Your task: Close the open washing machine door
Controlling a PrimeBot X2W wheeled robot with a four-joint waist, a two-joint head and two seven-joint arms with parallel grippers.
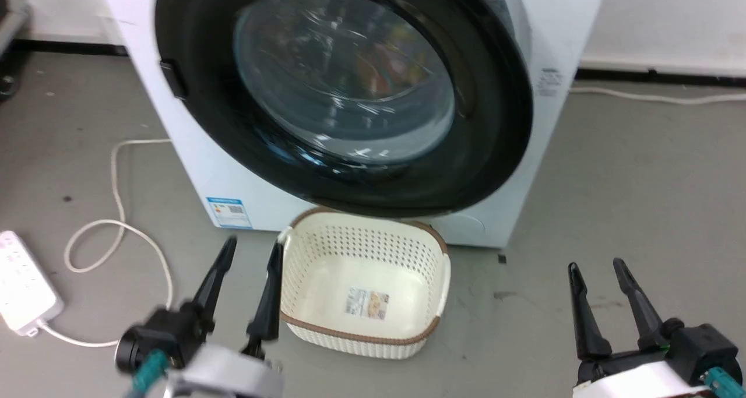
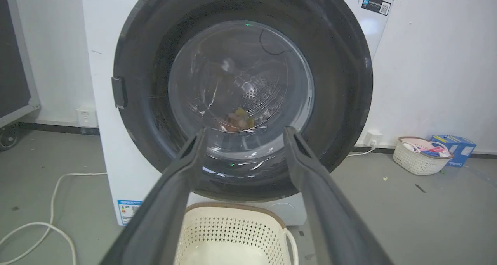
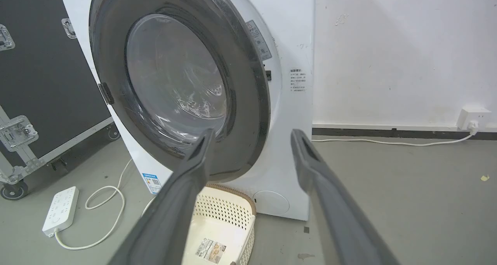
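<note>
left fingers (image 1: 217, 274) spread, holding nothing, just beside a basket (image 1: 361, 238) on the floor; right fingers (image 1: 583, 310) spread too, well apart to the right. behind the basket, the door (image 1: 489, 124) stands open, swung out from the machine (image 1: 204, 171).

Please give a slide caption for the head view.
Left gripper and right gripper, both open, face the washing machine door above a basket.
</note>
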